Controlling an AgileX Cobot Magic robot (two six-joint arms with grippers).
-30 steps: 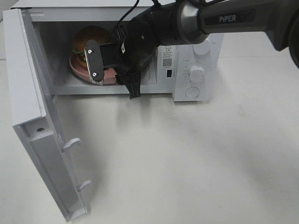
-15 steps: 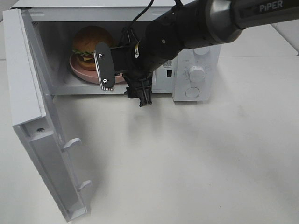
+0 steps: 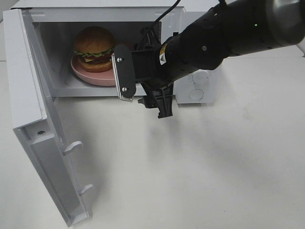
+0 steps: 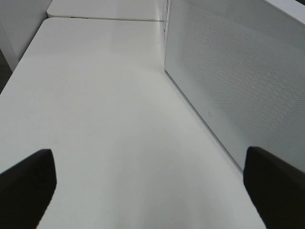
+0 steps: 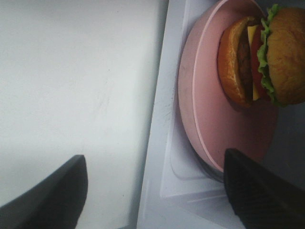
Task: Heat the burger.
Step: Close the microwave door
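Microwave (image 3: pixel 95 13) door (image 3: pixel 45 157) stands wide open at left, a wall along that side; cavity mouth open to the front. Right gripper (image 3: pixel 143 88), jaws apart, hangs just outside the mouth's right part & blocks it; left part free. Inside, plate (image 3: pixel 90 76) w/ burger (image 3: pixel 94 45) takes most of the floor. Table (image 3: pixel 214 181) in front: wide free room

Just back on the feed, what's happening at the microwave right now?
The burger sits on the pink plate inside the microwave, whose door stands wide open. The right gripper is open and empty just outside the opening, in front of the plate. The left gripper is open too, holding nothing, over bare table beside a white perforated panel. The door is not yet closed.
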